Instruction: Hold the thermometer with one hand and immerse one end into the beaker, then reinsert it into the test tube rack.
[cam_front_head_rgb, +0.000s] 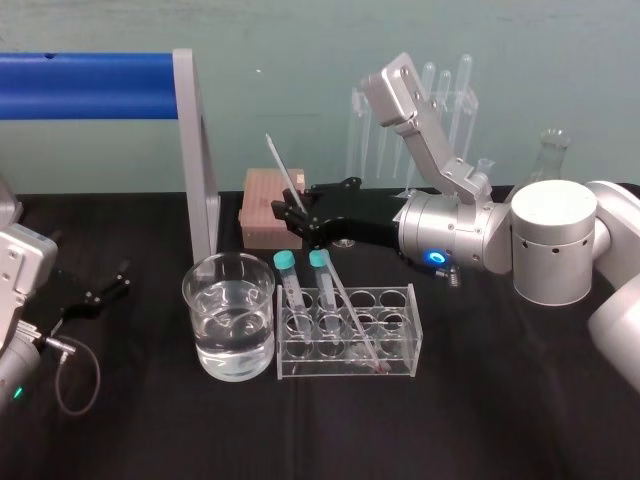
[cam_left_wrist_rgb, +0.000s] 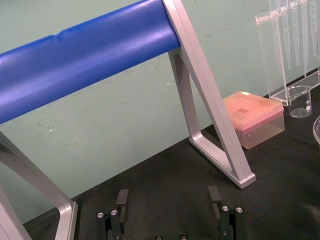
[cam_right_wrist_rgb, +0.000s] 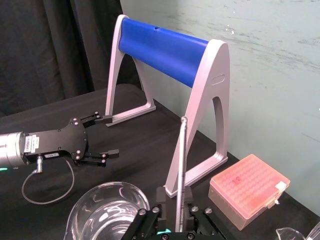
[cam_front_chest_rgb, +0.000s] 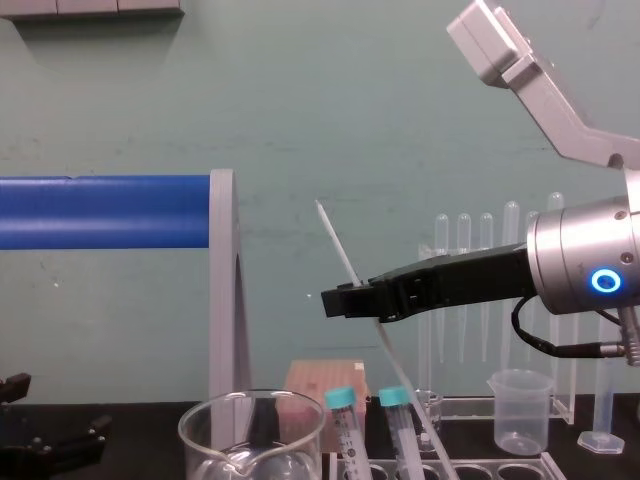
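Right gripper: fingers closing around the upper part of the thermometer, above the rear left of the test tube rack. The thermometer is tilted, its top leaning back and left. Its lower end is inside the rack, down at the base near the front. Two teal-capped tubes stand at the rack's left end. The beaker, holding water, stands just left of the rack, toward the front middle of the tabletop. Left gripper: fingers apart, holding nothing, low at the tabletop's left edge.
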